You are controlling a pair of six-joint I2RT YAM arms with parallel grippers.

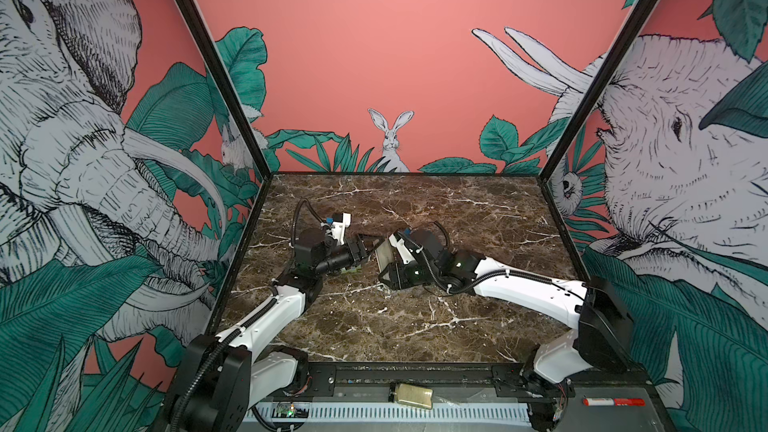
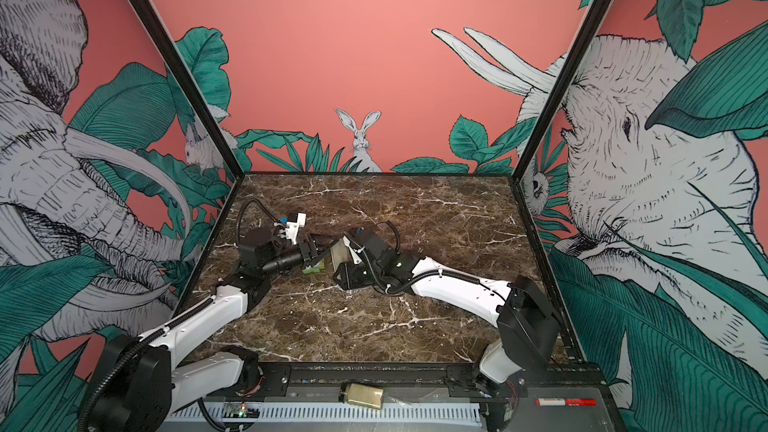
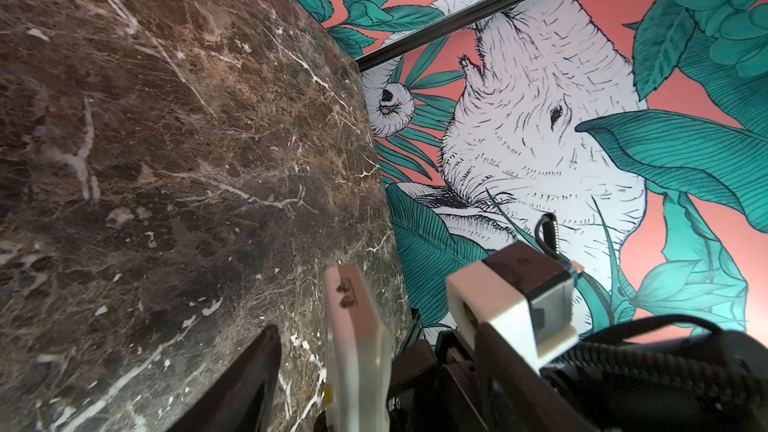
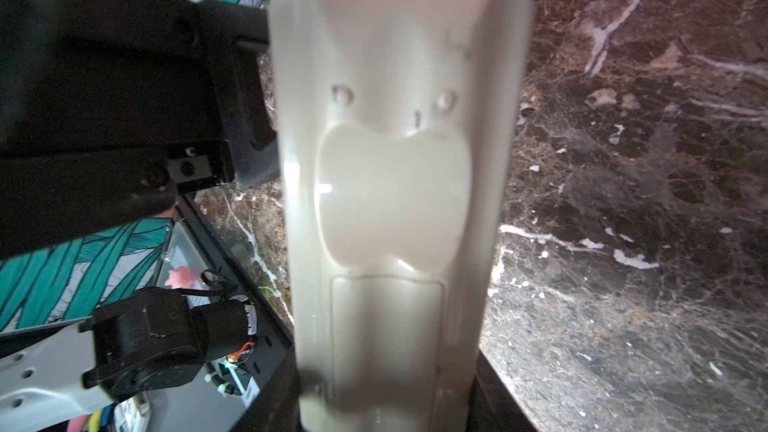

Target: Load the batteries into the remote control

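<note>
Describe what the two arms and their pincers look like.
The left arm and right arm have glossy white shells, black joint housings and black ribbed cable conduit clipped alongside. The left pincer and right pincer are black, each beside a white camera bracket.

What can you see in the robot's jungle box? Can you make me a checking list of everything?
Surface: brown marble table, no spills seen.
Job's things: remote control held tilted, plain back showing; batteries: nothing seen.
Clutter: green block on the table, partly hidden under the left arm; jar and red marker on the front ledge.
Grippers: left gripper has its fingers open beside the remote control; right gripper has its fingers shut on it.
Cables: black ribbed cables loop along both arms.
Surroundings: pink jungle walls with elephants and a rabbit.
</note>
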